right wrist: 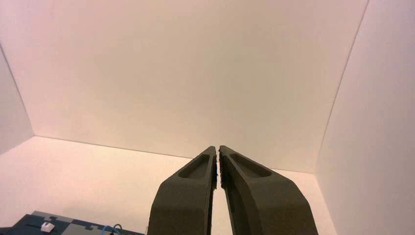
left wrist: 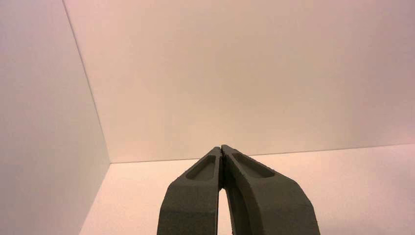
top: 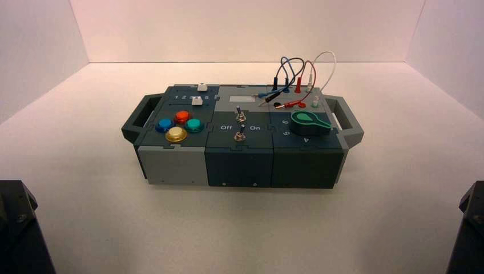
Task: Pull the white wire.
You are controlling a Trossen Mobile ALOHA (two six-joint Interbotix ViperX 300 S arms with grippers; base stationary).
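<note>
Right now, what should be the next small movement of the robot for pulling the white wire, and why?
Probably the right gripper should move forward and inward, toward the white wire: the wire arches at the far right of the box, on that arm's side, while this gripper waits at the near right with its fingers shut and holds nothing.

The box (top: 240,166) sits on the table (top: 240,228), with the back wall (top: 240,31) beyond it at twelve o'clock. From the box's middle, handles (top: 355,129) stick out at nine and three. The sliders (top: 197,101) lie at ten, one behind the other; nearer, towards eight, four buttons (top: 176,134) sit at twelve, three, six and nine around their own centre. Two switches (top: 240,136) line up towards six, the knob (top: 311,125) lies towards three, and the wires (top: 298,85) at one to two
</note>
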